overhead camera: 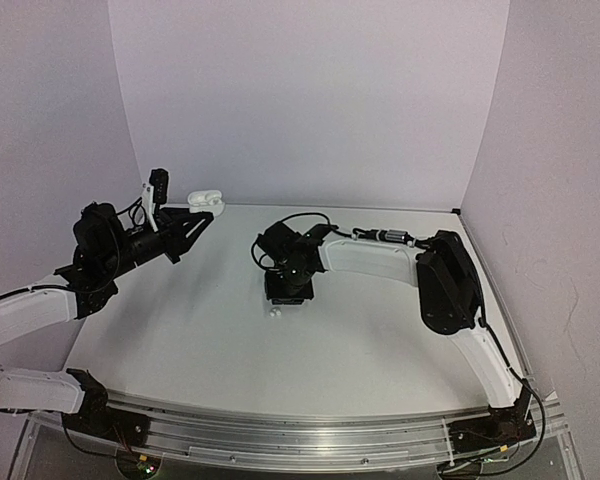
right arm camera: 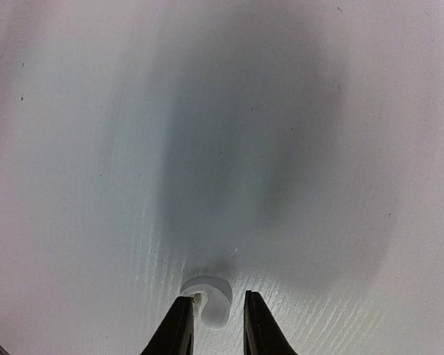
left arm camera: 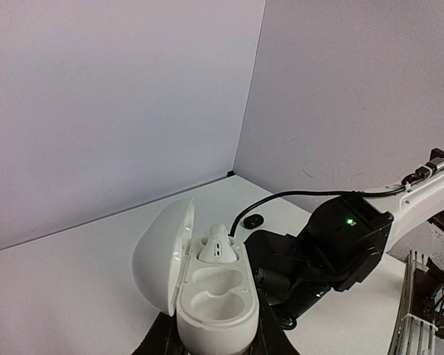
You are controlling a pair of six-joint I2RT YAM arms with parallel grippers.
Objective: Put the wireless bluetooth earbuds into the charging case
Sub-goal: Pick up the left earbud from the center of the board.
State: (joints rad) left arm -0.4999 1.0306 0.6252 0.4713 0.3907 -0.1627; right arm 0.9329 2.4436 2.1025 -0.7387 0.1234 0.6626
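Note:
A white charging case [left arm camera: 211, 310] is open, its lid [left arm camera: 163, 255] swung to the left. One white earbud [left arm camera: 220, 248] sits in its far end, and the two hollows nearer me are empty. My left gripper [left arm camera: 214, 344] is shut on the case's base and holds it near the back wall [overhead camera: 205, 200]. My right gripper [right arm camera: 217, 297] points down at the table. A white earbud [right arm camera: 216, 290] lies between its slightly parted fingers, touching the left one, with a gap to the right one. The bud also shows in the top view [overhead camera: 274, 313]. No black buds are in view.
The right arm's black wrist [left arm camera: 333, 244] and its cable fill the space just beyond the case in the left wrist view. White walls close the table at the back and both sides. The right arm's elbow [overhead camera: 445, 280] rests at the right.

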